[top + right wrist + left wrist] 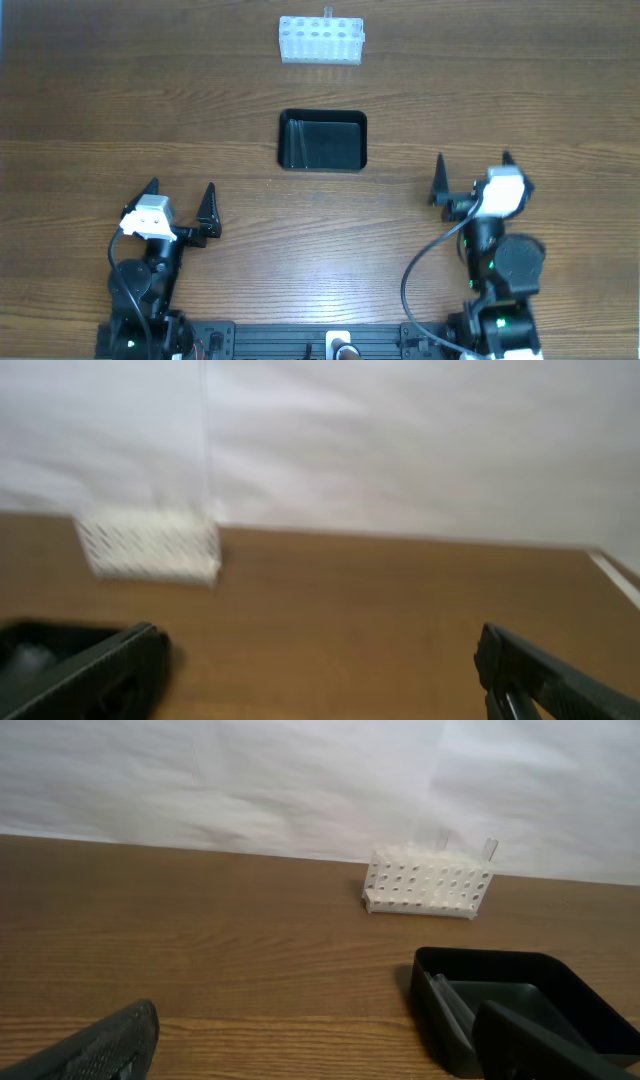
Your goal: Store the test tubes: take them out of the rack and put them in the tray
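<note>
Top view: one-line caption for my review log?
White perforated plastic tube rack beyond a black rectangular plastic tray on a brown wooden table; left tool and right tool both open, apart from both.

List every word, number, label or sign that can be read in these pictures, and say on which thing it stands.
No text can be read.
The white rack, the black tray and the wooden table show no print.
The left tool and the right tool carry no legible label.
The wall is blank.
</note>
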`<control>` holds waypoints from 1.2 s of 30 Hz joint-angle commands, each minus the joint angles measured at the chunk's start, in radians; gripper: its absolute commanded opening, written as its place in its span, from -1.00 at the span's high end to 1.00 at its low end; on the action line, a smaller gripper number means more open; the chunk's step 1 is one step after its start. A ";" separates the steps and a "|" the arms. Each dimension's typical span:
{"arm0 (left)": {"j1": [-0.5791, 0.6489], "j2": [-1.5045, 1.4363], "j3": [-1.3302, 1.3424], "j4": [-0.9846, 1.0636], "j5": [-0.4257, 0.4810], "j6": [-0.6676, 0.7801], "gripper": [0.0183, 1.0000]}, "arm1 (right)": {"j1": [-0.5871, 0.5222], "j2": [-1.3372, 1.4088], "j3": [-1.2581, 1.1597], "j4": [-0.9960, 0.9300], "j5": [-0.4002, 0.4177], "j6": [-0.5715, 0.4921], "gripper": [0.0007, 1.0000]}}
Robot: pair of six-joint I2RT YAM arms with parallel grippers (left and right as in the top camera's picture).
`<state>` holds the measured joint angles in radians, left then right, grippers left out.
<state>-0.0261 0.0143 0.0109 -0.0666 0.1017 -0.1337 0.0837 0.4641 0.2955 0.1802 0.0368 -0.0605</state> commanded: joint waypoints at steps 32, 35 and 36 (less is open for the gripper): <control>0.004 -0.008 -0.005 -0.002 0.010 0.015 -1.00 | 0.367 1.912 1.742 -0.390 0.272 0.337 -0.94; 0.004 -0.008 -0.005 -0.002 0.010 0.015 -1.00 | 0.362 1.946 1.766 -0.383 0.272 0.337 -0.93; 0.004 -0.008 -0.005 -0.002 0.010 0.015 -1.00 | 0.360 1.956 1.766 -0.375 0.272 0.337 -0.91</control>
<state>-0.0261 0.0128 0.0109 -0.0669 0.1017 -0.1337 0.4530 2.3924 2.0232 -0.2058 0.2844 0.2653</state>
